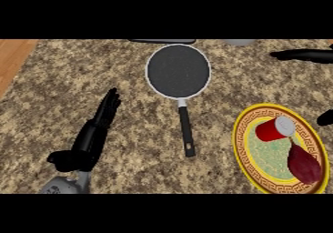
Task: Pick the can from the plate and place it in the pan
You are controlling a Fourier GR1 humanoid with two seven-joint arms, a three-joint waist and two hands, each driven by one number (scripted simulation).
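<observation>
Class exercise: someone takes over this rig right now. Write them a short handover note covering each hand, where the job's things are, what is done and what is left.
Left hand: open, fingers straight, over bare counter, holding nothing.
Right hand: only dark fingers show at the right edge; state unclear.
Red metal can: lying on its side on the yellow-rimmed round plate, beside a dark red sweet potato.
Black round frying pan: holds nothing, handle pointing toward the robot.
Done: nothing yet.
Left: grasp the can, lift it, set it in the pan.
</observation>
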